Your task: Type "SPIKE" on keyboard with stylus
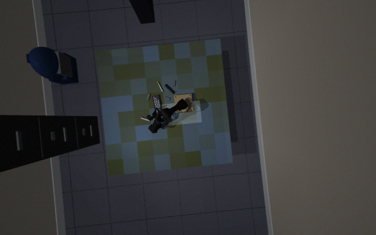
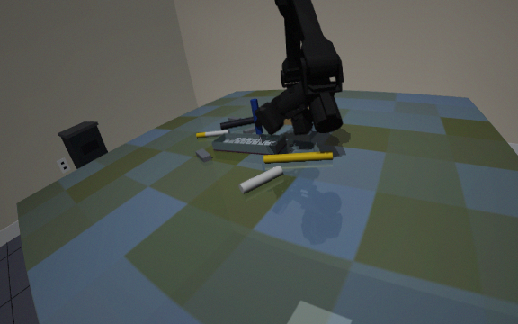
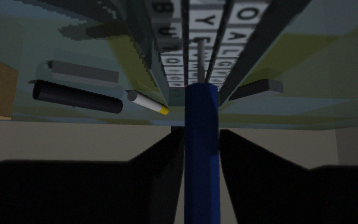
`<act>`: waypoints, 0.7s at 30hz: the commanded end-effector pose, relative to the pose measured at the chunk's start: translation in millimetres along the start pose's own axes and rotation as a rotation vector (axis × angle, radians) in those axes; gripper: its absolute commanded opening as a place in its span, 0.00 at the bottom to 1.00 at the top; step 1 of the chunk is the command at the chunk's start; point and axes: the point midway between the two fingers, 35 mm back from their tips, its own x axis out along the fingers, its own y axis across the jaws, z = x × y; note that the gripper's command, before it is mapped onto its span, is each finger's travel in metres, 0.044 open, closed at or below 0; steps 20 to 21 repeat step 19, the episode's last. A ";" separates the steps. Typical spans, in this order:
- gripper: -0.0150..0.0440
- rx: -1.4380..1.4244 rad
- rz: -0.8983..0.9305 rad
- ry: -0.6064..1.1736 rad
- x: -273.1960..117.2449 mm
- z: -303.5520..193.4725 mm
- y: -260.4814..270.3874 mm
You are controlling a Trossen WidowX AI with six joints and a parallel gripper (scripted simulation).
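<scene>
- My fingers are clenched on the blue stylus [image 2: 253, 111] [image 3: 202, 150], which stands near upright, its thin grey tip pointing down.
- Under that tip I have the keyboard [image 1: 156, 102] [image 2: 245, 145] [image 3: 285, 22]; in my wrist view the tip overlaps the middle row of keys, below the Y, and I cannot tell whether it touches a key.
- The keyboard lies on the checkered bench [image 1: 207, 143] [image 2: 223, 265] [image 3: 325, 55], well in from all four edges and corners.
- A yellow rod [image 2: 298, 157] and a white rod [image 2: 261, 179] lie near the keyboard, apart from each other.
- I see a small grey block [image 1: 148, 96] [image 2: 203, 155] [image 3: 257, 90] just beside the keyboard.
- Across the keyboard from that block lie a black cylinder [image 1: 170, 89] [image 2: 237, 122] [image 3: 77, 97] and a white pen with a yellow end [image 1: 160, 86] [image 2: 212, 134] [image 3: 148, 102].
</scene>
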 end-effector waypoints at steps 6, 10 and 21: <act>0.39 0.010 -0.001 -0.005 -17.5 -29.4 -0.1; 0.39 0.010 -0.001 -0.005 -17.5 -29.4 -0.1; 0.39 0.005 -0.002 -0.004 -16.0 -27.3 -0.4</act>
